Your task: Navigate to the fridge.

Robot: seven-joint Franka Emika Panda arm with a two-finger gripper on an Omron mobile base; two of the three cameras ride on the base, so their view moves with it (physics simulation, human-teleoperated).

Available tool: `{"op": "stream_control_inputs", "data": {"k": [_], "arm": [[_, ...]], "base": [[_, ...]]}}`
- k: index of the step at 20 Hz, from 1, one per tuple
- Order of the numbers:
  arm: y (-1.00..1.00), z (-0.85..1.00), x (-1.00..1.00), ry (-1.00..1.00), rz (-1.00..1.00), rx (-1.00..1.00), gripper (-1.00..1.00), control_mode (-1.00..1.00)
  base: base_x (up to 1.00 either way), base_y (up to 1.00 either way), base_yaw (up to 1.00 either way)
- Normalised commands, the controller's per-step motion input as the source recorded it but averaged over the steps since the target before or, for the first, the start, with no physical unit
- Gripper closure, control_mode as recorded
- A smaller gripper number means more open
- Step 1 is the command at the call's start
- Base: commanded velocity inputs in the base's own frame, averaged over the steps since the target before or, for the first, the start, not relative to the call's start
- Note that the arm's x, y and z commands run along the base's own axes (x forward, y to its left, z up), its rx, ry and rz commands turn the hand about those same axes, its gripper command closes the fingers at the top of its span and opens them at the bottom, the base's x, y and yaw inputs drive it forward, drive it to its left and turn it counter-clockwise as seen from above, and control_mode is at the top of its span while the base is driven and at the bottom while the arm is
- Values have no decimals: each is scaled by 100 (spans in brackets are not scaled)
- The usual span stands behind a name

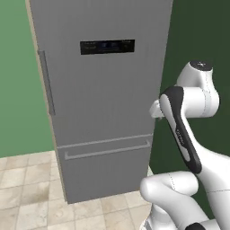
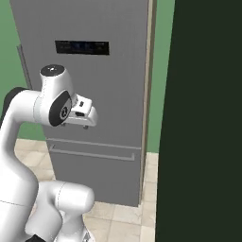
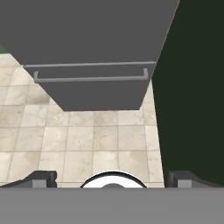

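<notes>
The fridge (image 1: 103, 112) stands straight ahead and close. It is a tall matte-grey unit with a black display strip (image 1: 107, 46) near the top, a long vertical bar handle (image 1: 46, 83) on its left edge and a horizontal drawer handle (image 1: 108, 150) lower down. From the right, the fridge (image 2: 99, 80) shows beige trim along its right side. My gripper (image 3: 113, 178) hangs folded in front of the door, pointing down at the fridge's lower drawer (image 3: 89, 78) and the floor. Its fingertips (image 3: 43, 177) sit far apart at the view's edges, open and holding nothing.
A tall dark-green panel (image 2: 203, 118) rises close on the right, beside the fridge. A lighter green wall (image 1: 18, 90) lies behind and to the left. Beige floor tiles (image 3: 87, 140) run between my base and the fridge foot.
</notes>
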Motion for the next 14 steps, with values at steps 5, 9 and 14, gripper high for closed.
{"op": "stream_control_inputs", "data": {"k": [5,9,14], "arm": [[0,0,0,0,0,0,-100,100],[0,0,0,0,0,0,-100,100],[0,0,0,0,0,0,-100,100]], "base": [[47,17,6],[33,32,0],[40,60,-2]]}}
